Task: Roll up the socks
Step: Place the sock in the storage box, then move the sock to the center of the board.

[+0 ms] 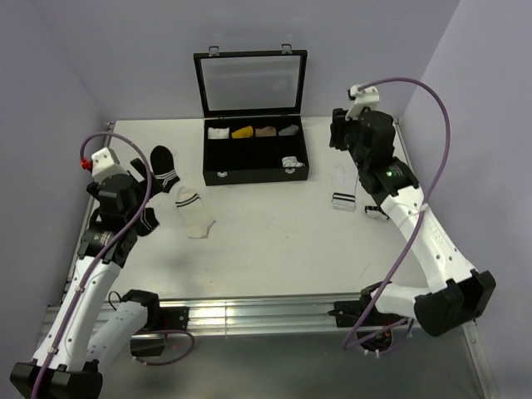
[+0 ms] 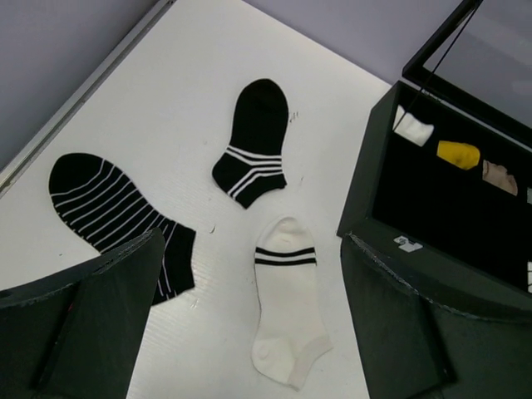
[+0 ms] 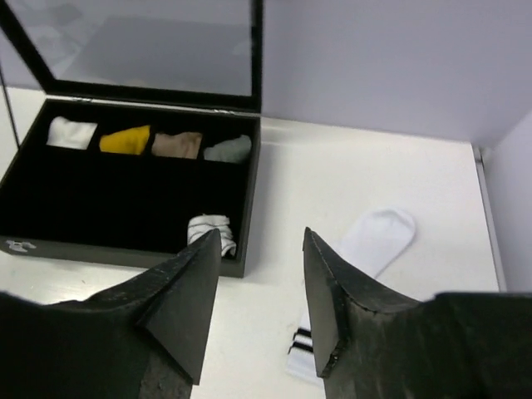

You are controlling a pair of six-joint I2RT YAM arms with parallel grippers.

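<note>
right gripper (image 3: 262, 249) half open, empty | left gripper (image 2: 251, 249) wide, empty | likely next: 1 white sock (image 3: 378, 237) on the table (image 3: 374, 166) | you should go down straight over its striped end, then pinch gently

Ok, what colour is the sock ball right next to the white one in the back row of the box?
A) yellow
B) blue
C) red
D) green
A: in the right wrist view, the yellow sock ball sits right beside the white sock ball in the back row of the box.
</note>
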